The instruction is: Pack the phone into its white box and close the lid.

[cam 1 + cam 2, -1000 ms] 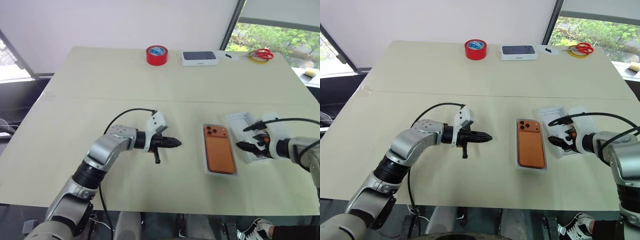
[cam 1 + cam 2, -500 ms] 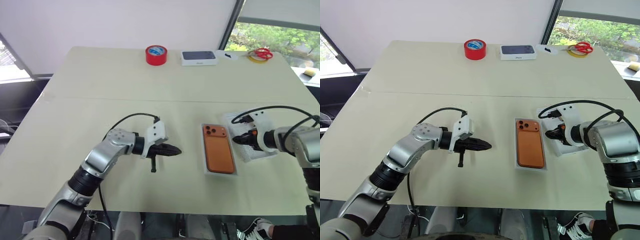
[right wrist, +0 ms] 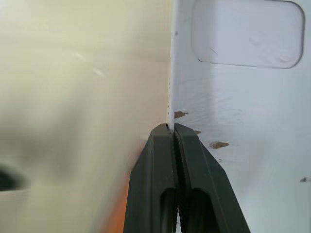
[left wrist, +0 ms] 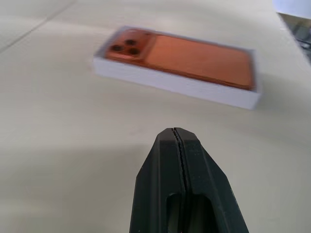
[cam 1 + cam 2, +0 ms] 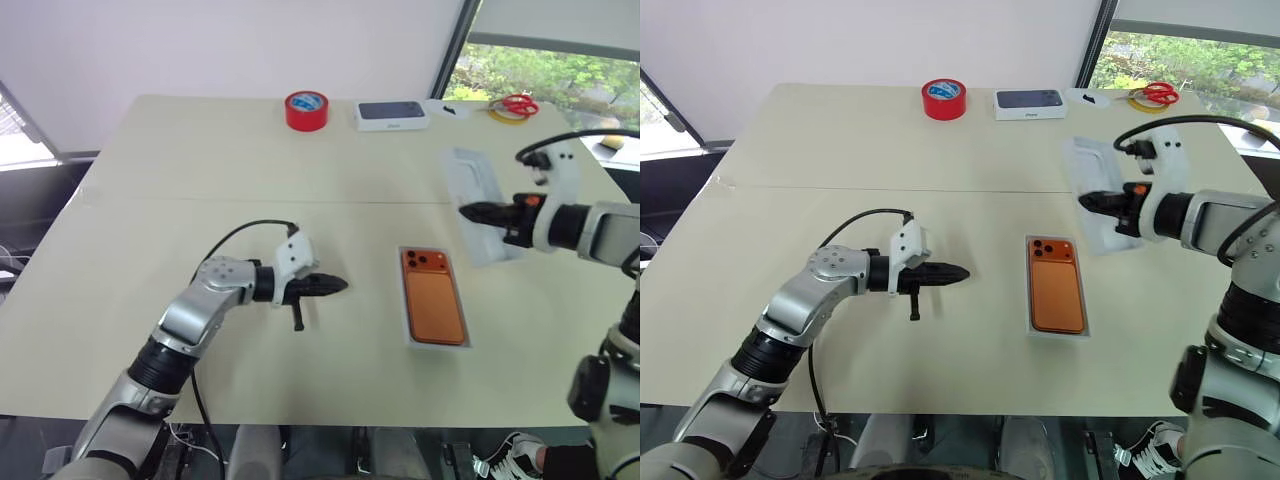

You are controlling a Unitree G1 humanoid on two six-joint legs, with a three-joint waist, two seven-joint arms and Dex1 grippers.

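Note:
The copper-orange phone lies camera-side up inside the shallow white box on the table, in front of me and a little to the right. My left gripper hovers shut and empty just left of the box, pointing at it. Above the table, right of the phone and farther back, my right gripper is shut on the edge of the flat white lid with a rounded recess, and the lid hangs tilted in the air.
Along the table's far edge stand a red tape roll, a dark-blue-topped white box and red-handled scissors on a yellow ring. The tan table spreads wide to the left of my arms.
My right gripper shut on the white lid beside the phone and raised it off the table, up and away from me. My left gripper drifted slightly to the left.

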